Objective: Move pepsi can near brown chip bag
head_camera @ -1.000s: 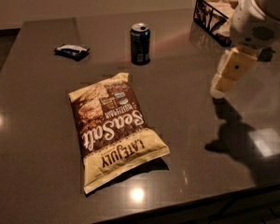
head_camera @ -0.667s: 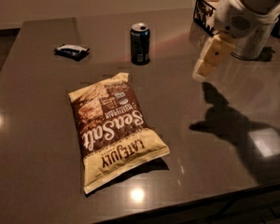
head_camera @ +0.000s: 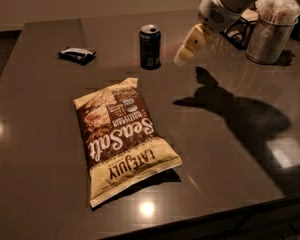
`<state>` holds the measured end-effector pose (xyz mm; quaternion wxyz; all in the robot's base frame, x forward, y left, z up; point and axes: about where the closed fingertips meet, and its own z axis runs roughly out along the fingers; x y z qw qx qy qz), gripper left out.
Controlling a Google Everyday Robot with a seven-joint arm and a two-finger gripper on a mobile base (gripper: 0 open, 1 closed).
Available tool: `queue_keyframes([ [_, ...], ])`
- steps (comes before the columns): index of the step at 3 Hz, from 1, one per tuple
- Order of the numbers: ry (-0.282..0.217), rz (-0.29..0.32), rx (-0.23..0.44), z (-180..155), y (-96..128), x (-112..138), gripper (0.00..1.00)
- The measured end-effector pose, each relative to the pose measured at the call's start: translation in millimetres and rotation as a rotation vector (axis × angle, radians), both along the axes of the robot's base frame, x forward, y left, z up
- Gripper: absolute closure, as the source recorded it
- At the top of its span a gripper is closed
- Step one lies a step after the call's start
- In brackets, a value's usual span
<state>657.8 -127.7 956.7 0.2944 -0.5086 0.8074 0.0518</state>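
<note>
The pepsi can [head_camera: 150,47] stands upright at the back middle of the dark table, dark blue with a silver top. The brown chip bag [head_camera: 122,137] lies flat in front of it, cream and brown, printed "Sea Salt" and "Late July". A clear gap of table separates the can and the bag. My gripper [head_camera: 186,53] hangs in the air to the right of the can, a short way from it, pointing down and left toward the can. It holds nothing.
A small flat dark wrapper [head_camera: 77,55] lies at the back left. A metal cup [head_camera: 270,36] with white items stands at the back right, with a dark wire holder [head_camera: 237,30] beside it. The table's front edge [head_camera: 200,219] runs along the bottom.
My gripper and arm have moved left and toward the back of the table, closing in on the can's right side. The can, bag and wrapper have not moved.
</note>
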Motion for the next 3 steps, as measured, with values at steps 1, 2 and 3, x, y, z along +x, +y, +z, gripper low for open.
queue_keyframes([
  [1, 0.011, -0.008, 0.047, -15.4, 25.9, 32.7, 0.0],
  [2, 0.025, -0.014, 0.082, -30.5, 50.3, 54.7, 0.0],
  [3, 0.041, -0.024, 0.107, -47.1, 68.2, 72.0, 0.0],
])
